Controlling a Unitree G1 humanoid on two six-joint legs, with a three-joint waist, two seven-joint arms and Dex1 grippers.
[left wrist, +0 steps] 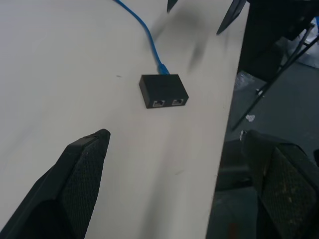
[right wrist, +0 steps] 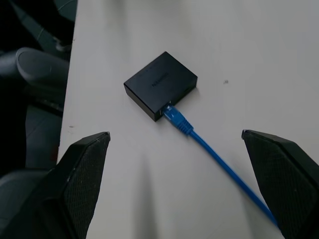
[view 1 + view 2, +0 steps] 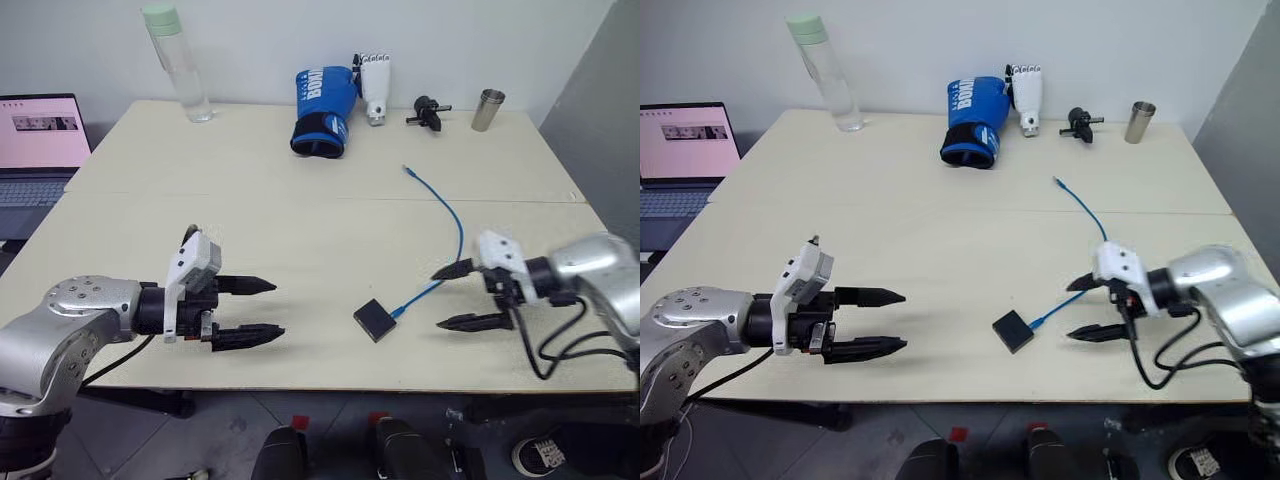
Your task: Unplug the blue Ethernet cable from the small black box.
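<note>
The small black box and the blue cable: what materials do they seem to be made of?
The small black box looks like hard plastic with a matte finish: even black, sharp moulded edges, hardly any shine. The blue cable seems to have a flexible rubbery or vinyl jacket: it curves loosely on the table, smooth and slightly glossy.

The blue boxing glove (image 3: 325, 110) at the far side of the table has white letters on it that say "BOXING" (only part shows clearly). The small black box (image 2: 160, 84) has a faint mark on its top, too small to read.
</note>
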